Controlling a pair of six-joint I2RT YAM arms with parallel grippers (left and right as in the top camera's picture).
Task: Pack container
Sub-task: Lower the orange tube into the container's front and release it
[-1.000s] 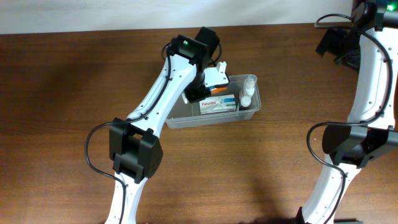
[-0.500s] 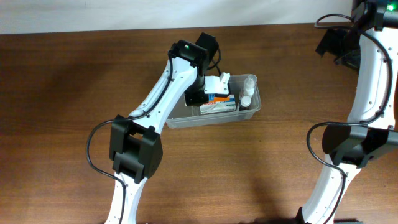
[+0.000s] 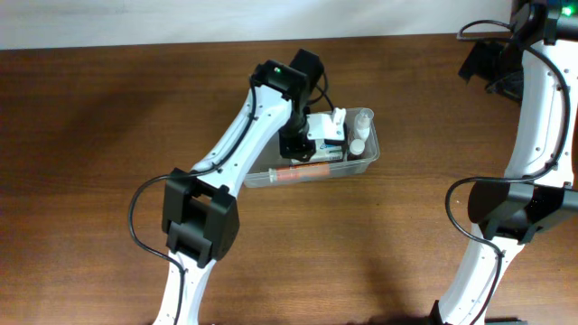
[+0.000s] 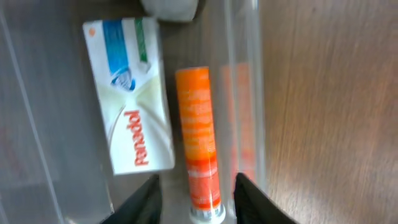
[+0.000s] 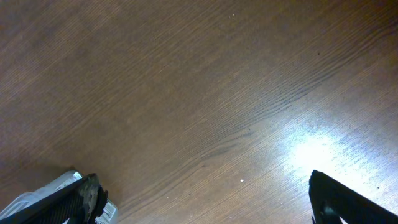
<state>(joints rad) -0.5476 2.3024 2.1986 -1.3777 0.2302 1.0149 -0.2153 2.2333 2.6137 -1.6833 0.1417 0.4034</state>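
Clear container (image 3: 368, 161) sits mid-tabletop (image 3: 90, 135). Inside lie a white box (image 4: 130, 99) marked "Panadol" and, beside it, an orange tube (image 4: 199, 137) with illegible print. Left fingers (image 4: 148, 198) are parted astride the tube's end, released. Right fingers (image 5: 339, 202) are spread wide, empty.

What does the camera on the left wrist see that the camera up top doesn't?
Only the left wrist view shows the red word Panadol on the white box, close up. Only the overhead view shows the left arm, the right arm, the whole container, and a small bottle at its end. Both show the orange tube lying beside the box in the container, on the brown table.
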